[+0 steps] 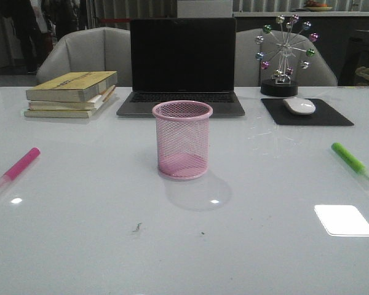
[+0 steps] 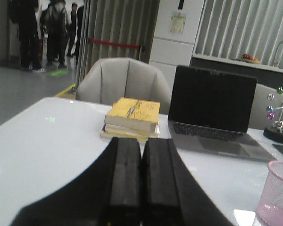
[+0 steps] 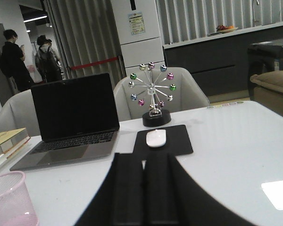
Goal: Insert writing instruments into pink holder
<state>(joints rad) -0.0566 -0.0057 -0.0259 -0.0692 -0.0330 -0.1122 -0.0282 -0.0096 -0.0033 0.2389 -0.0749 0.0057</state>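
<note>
The pink holder (image 1: pixel 182 140), a wire-mesh cup, stands upright and empty at the table's middle; part of it also shows in the left wrist view (image 2: pixel 276 193) and the right wrist view (image 3: pixel 10 200). A hot pink marker (image 1: pixel 15 171) lies flat at the left edge of the table. A bright green marker (image 1: pixel 352 160) lies flat at the right. My left gripper (image 2: pixel 141 155) is shut with nothing between its fingers. My right gripper (image 3: pixel 144 162) is shut and empty too. Neither gripper appears in the front view, and neither wrist view shows a marker.
Behind the holder stands an open laptop (image 1: pixel 182 64). A stack of books (image 1: pixel 72 93) lies at the back left. At the back right are a black mouse pad (image 1: pixel 307 113) with a white mouse (image 1: pixel 299 106) and a ball-wheel desk ornament (image 1: pixel 285 55). Chairs stand behind the table.
</note>
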